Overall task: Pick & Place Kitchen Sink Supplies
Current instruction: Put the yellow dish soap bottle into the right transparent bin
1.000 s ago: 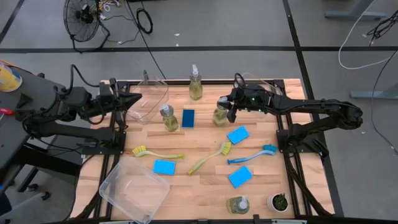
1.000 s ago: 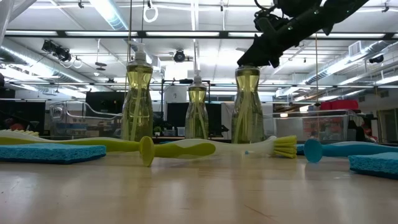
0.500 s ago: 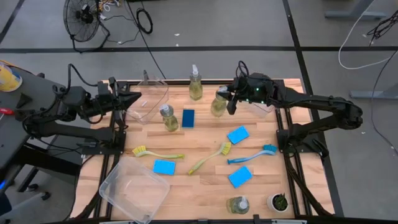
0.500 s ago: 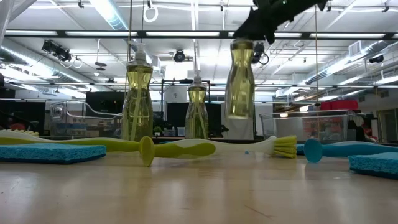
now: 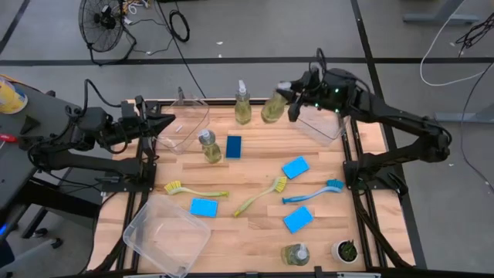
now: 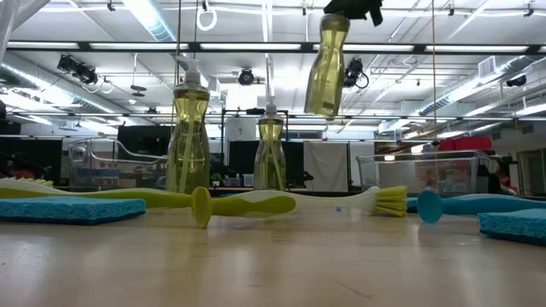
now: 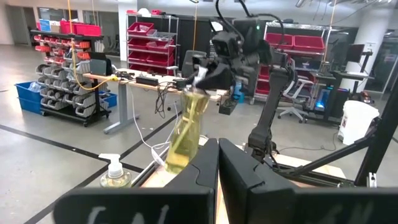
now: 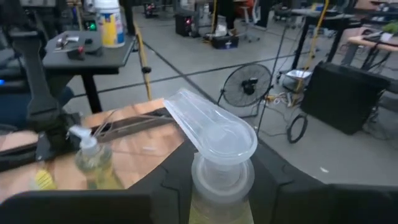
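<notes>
**While the soap bottle hangs from my right gripper, I raise it higher**

From above, my right gripper [image 5: 292, 106] grips a soap bottle [image 5: 272, 107] by its neck, lifted above the table's far edge, just beside the clear bin [image 5: 320, 126] at the far right corner. My left gripper [image 5: 166, 123] waits at the left side with its fingers closed and empty. To do this well, I judge I should bring the bottle over the bin's middle before lowering.

At table level, the bottle [image 6: 325, 64] hangs tilted, well clear of the wood and of the two bottles [image 6: 188, 136] standing behind the brushes. A tilted bottle can swing, so slow travel seems wise.

Through my left wrist camera, the bottle [image 7: 186, 134] slants under the far gripper.

Through my right wrist camera, the pump head [image 8: 211, 130] sits squarely between my fingers, clenched at the collar. The hold looks centred; I should release only once the base rests in the bin.
</notes>
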Tool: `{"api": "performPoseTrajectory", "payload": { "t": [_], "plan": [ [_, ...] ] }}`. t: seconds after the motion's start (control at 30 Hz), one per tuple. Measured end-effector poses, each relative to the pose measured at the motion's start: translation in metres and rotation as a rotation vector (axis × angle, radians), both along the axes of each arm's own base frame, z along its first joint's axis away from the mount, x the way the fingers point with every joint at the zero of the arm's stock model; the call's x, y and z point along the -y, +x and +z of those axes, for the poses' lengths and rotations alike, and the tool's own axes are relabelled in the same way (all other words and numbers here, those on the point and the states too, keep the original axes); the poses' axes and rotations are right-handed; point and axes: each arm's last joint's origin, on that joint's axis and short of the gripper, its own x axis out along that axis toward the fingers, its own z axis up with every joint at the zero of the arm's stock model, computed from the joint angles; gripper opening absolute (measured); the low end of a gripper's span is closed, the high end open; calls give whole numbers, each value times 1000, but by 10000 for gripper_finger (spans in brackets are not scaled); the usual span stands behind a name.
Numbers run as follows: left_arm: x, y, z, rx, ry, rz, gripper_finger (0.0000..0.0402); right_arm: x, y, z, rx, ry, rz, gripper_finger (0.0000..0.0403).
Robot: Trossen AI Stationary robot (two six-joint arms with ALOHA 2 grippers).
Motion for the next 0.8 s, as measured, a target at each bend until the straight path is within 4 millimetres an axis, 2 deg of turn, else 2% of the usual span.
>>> {"api": "performPoseTrajectory", "payload": {
  "t": [0.13,0.23,0.6,0.8],
  "plan": [
    [0,0,0,0,0,0,16,10,-9,14,-2,-36,-64,106],
    [0,0,0,0,0,0,16,18,-16,17,-16,-42,-133,105],
    [0,0,0,-3,8,0,16,50,-41,3,-171,6,-387,105],
    [0,0,0,-12,31,2,16,63,-52,-6,-209,29,-458,105]
  ]
}}
